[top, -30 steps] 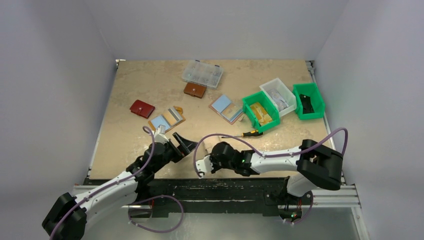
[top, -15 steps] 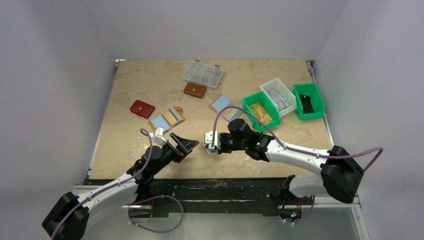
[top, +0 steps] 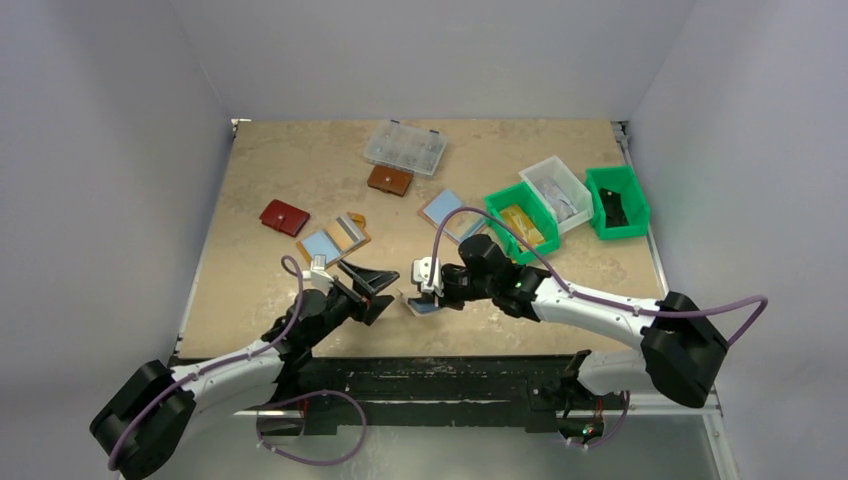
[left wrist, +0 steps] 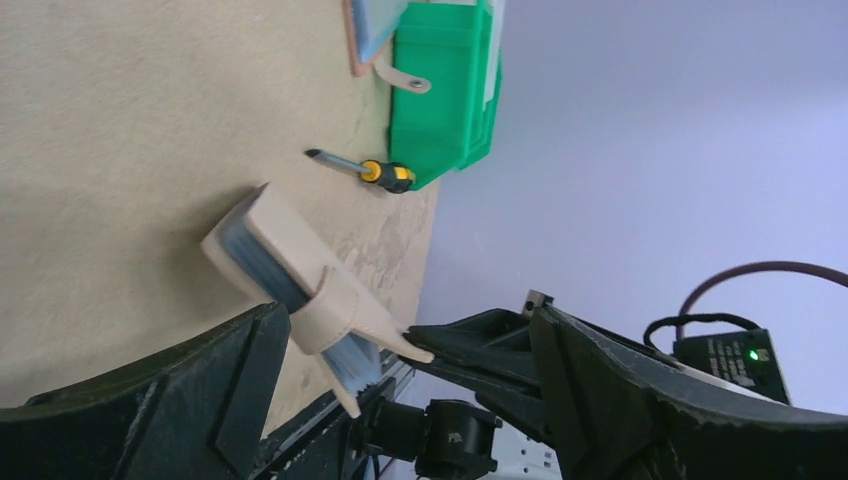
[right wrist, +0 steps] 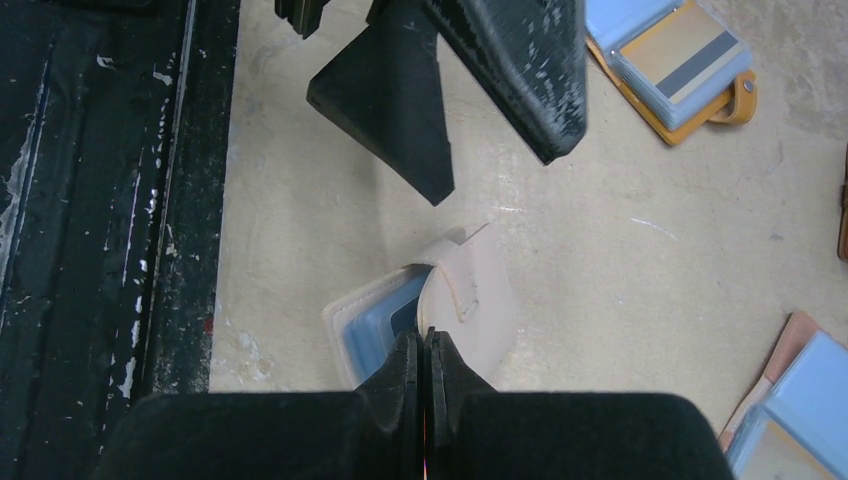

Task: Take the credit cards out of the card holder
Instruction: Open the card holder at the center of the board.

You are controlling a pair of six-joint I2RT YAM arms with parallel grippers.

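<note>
We note holder (right wrist: pixel 470 300) part-open, blue pockets showing (cover edge pinched in R gripper (right wrist: pixel 422 345) closed jaws); L gripper (top: pixel 384 287) jaws spread wide.

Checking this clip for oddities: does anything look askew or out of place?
The card holder is askew: it hangs tilted and partly open, pinched by its flap in the shut right fingers. A screwdriver also lies loose beside a green bin.
</note>
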